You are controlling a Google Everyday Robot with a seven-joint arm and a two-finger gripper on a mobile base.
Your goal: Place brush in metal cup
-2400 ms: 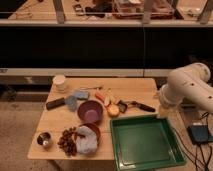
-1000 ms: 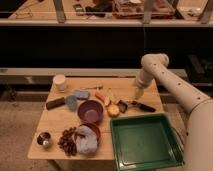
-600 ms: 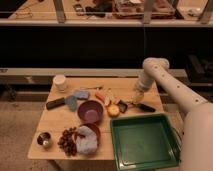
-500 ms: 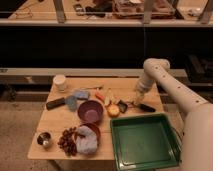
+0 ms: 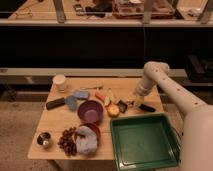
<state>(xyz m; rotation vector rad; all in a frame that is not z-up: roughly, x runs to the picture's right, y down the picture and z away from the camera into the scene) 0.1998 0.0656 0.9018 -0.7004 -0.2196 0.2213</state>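
Over the right part of the wooden worktop, your tool hangs at the end of the white arm, which reaches in from the right and bends down toward the boards. Its fingers stand wide and hold nothing. Right under it lies the small brush with the slim black handle. The handle sticks out to the right of the tool, and what looks like the dark squarish head shows just to its left, so the tool sits over the brush's middle. Whether the fingertips touch the brush you cannot tell from this view. You find the brush just beyond the far edge of the green rectangular plastic tray and just right of a round orange-yellow fruit. The small shiny steel cup stands well apart from all this, at the near left corner of the worktop, left of a cluster of dark reddish fruit. Between cup and brush sit the round purple bowl and a pale crumpled cloth in a red bowl.
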